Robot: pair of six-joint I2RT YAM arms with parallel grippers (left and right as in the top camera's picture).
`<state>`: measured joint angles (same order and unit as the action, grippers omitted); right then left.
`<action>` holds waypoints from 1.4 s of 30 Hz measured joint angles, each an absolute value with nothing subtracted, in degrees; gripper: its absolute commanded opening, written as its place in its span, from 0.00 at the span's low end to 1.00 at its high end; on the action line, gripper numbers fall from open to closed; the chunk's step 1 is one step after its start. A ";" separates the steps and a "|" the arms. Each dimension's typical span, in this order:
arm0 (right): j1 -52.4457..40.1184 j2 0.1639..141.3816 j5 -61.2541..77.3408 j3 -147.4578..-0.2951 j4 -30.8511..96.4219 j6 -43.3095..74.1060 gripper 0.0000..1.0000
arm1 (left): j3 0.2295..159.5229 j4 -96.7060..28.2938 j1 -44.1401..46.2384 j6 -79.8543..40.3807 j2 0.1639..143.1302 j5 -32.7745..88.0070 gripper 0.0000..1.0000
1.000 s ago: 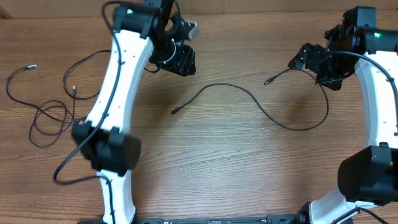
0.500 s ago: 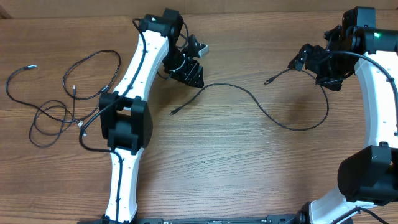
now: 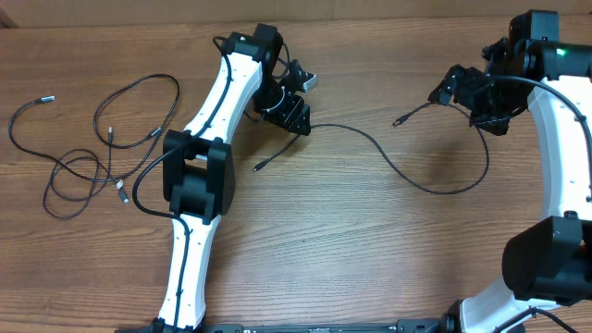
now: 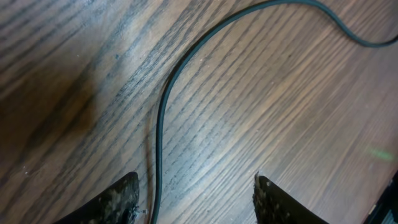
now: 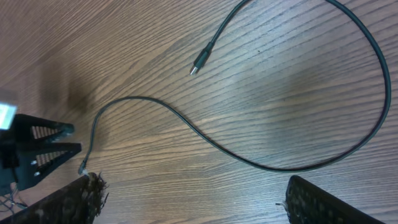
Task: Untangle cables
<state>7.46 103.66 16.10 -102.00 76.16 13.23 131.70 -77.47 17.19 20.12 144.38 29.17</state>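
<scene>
One loose black cable [image 3: 407, 176] lies in a long wave across the table's middle, with a plug at its left end [image 3: 258, 167] and another at its right end [image 3: 399, 120]. My left gripper [image 3: 294, 116] is open and hovers low over this cable's left bend. In the left wrist view the cable [image 4: 160, 118] runs between the open jaws [image 4: 196, 199], close to the left finger. My right gripper [image 3: 467, 97] is open and empty, above the cable's right end. The right wrist view shows the cable [image 5: 249, 163] beyond the open jaws [image 5: 193, 199]. Other cables [image 3: 79, 166] lie in loose tangled loops at the far left.
The left arm's white links [image 3: 208, 111] stretch from the front toward the back centre. The right arm [image 3: 564, 120] stands along the right edge. The table's back edge [image 3: 388, 11] runs close behind both grippers.
My left arm has swung right and forward, bringing its gripper from the back left down over the loose cable's left bend. The right arm and all cables have not moved.
</scene>
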 measured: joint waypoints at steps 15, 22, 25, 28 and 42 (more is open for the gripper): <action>7.46 103.66 16.12 -102.00 76.47 12.40 0.92 | 131.63 -77.43 18.79 17.78 148.33 26.76 0.40; 7.46 103.66 16.10 -102.00 76.12 12.27 0.92 | 128.42 -77.01 20.18 14.98 148.33 28.12 0.04; 7.46 103.66 16.10 -102.00 76.09 12.19 0.92 | 128.38 -77.08 20.49 12.27 148.18 27.99 0.04; 7.46 103.66 16.36 -102.00 76.05 12.21 0.92 | 129.08 -76.95 20.47 9.30 147.87 26.50 0.04; 4.91 103.66 26.79 -102.00 74.96 1.80 0.92 | 138.45 -72.93 18.65 -0.49 114.19 21.82 0.04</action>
<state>4.91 103.66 26.79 -102.00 74.96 1.80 138.45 -72.93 18.65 -0.49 114.19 21.82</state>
